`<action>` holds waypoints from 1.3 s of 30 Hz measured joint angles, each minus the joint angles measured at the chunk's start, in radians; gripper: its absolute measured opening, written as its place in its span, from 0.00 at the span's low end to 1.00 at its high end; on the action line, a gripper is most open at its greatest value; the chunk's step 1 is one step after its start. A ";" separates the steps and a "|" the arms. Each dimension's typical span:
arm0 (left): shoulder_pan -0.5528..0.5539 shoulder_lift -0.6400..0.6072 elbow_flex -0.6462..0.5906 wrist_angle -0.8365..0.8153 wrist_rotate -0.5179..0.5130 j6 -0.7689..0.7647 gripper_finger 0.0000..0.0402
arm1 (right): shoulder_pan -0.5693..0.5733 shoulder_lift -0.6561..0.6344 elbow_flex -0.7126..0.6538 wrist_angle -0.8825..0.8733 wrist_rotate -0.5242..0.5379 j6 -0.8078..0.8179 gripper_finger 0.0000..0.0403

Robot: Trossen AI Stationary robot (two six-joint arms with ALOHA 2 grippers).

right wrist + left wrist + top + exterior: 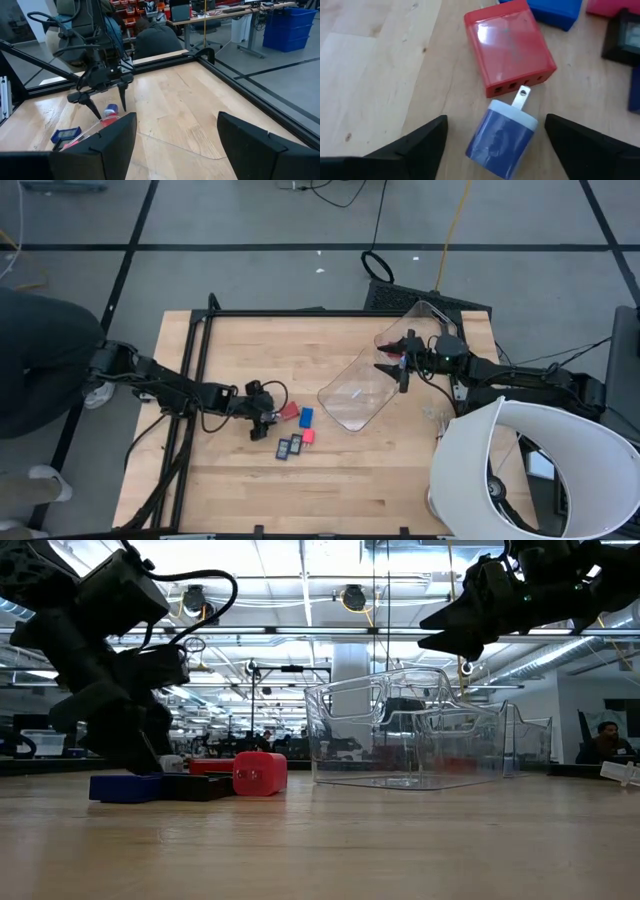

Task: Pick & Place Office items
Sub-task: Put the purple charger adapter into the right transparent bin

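Both arms are showing as matte black, jointed links; the left arm point(170, 385) is wearing looping black cables along its length and near its wrist; the right arm point(520, 375) is carrying a blocky black wrist housing with cabling trailing behind; each gripper is ending in two flat, tapering black fingers point(410, 150), wedge-shaped and unmarked; no screws are showing clearly.

Worktop point(400, 470) is pale wood with a visible grain. Next to the glossy red block point(510, 47) there's a dark-blue charger block point(502, 142) with silver prongs, a brighter blue block point(555, 11), and dark flat rectangles point(290, 447). Bin point(365, 385) is see-through; both claws are black.
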 joint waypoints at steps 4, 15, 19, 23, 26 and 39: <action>0.000 0.000 0.000 -0.002 0.046 0.008 0.67 | 0.000 0.000 0.000 0.000 0.000 0.000 0.66; 0.000 -0.001 0.001 -0.047 0.073 0.007 0.39 | 0.000 0.000 0.000 -0.001 0.000 0.000 0.66; 0.000 0.000 -0.001 -0.017 0.068 0.009 0.37 | 0.000 0.000 0.000 -0.001 0.000 0.000 0.66; 0.000 0.000 -0.002 -0.008 0.068 0.043 0.38 | 0.000 0.000 0.000 -0.001 0.000 0.000 0.66; 0.000 -0.011 -0.001 -0.004 0.068 0.070 0.36 | 0.000 0.000 0.000 -0.001 0.000 0.000 0.66; 0.002 -0.254 -0.004 0.184 -0.137 0.160 0.34 | 0.056 0.098 0.000 0.127 0.003 -0.016 0.66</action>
